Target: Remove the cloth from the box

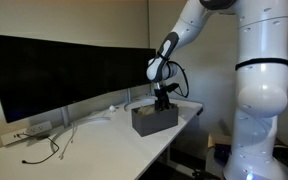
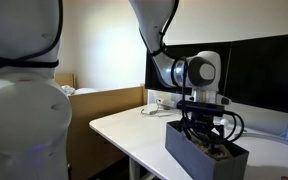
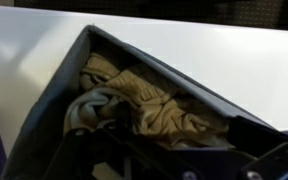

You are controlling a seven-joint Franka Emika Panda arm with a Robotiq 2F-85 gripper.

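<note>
poised with the tool [image 1: 164, 104] right over the open dark box [image 1: 152, 123] on the white desk [image 1: 94, 145], apparently to drop straight onto the tan cloth [image 3: 149, 105], bunched inside along one wall. the jaws are spread wide open.

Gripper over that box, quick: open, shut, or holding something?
Gripper: open; its jaws are down at the box. The cloth lies bunched inside the box.
</note>
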